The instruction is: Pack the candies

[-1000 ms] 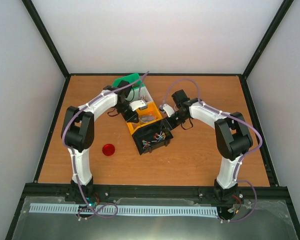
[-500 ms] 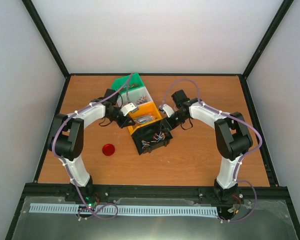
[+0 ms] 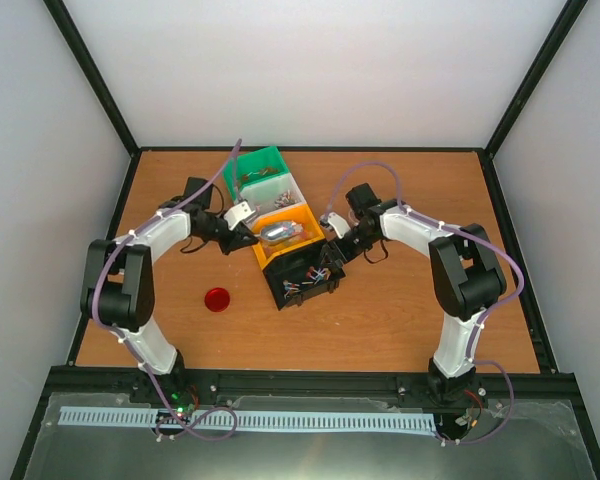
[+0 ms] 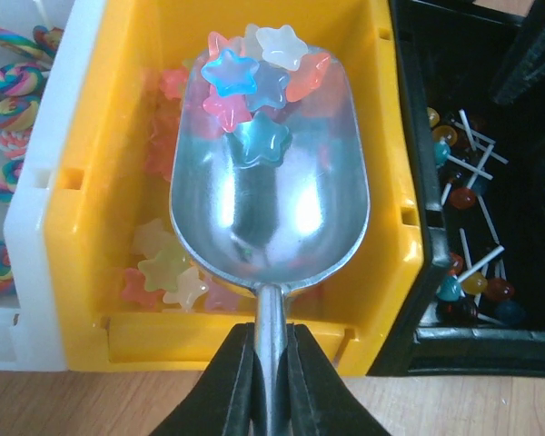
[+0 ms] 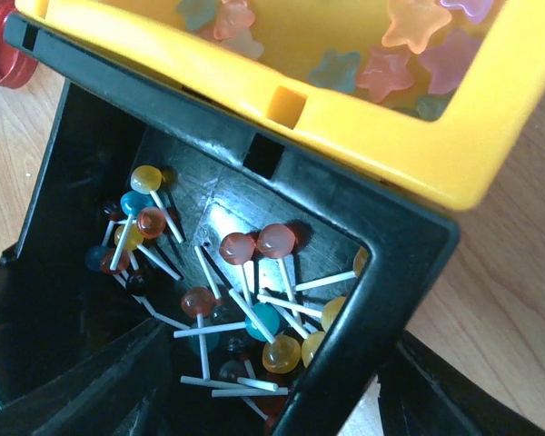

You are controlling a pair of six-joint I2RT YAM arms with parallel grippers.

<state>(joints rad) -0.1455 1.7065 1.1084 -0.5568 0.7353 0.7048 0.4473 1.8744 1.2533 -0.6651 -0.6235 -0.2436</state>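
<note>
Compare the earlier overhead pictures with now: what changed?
The left tool, shut on the silver metal scoop of star-shaped candies, drew back leftward, uncovering the green plastic bin. The right tool stays at the black plastic bin; the round red lid is unmoved.

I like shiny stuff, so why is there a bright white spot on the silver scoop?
Left wrist view: that spot is glare, light bouncing off the shiny silver metal scoop holding pastel star-shaped candies. Right wrist view: the right gripper's black fingers at the bottom look blurry. Top view: even light, soft shadows.
</note>
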